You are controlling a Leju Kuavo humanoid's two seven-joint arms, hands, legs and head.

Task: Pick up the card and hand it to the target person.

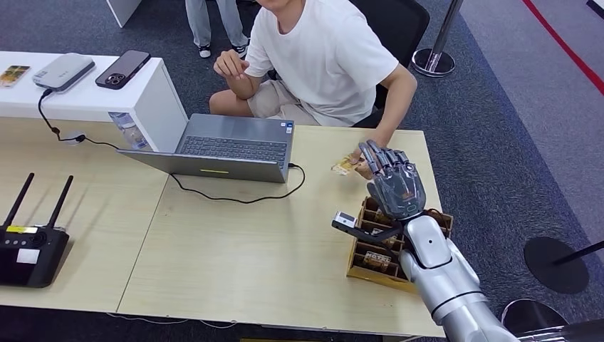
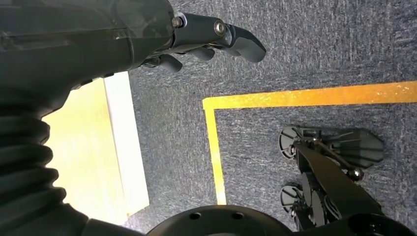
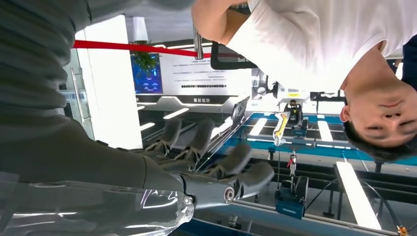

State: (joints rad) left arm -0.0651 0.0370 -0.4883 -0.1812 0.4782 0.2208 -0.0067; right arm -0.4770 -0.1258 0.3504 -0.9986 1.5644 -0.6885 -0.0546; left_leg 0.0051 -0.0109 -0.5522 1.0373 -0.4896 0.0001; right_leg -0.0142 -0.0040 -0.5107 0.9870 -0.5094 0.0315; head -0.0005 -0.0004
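My right hand is up over the far right of the table, fingers stretched out toward the person, nothing visibly in it; the right wrist view shows the fingers straight and apart, so I'd call it released. The card sits just past my fingertips, in or against the person's hand at the table edge; I can't tell whether my fingers touch it. Judgement: pickup done, handover basically made or in its last beat, only pulling the arm back left. The card box is right below my wrist. My left hand hangs by my side over the carpet, fingers loosely curled, holding nothing. Surface: pale wood table with a laptop and its cable, a remote controller at the left. A white counter beyond holds a phone. Grey carpet with a yellow line.
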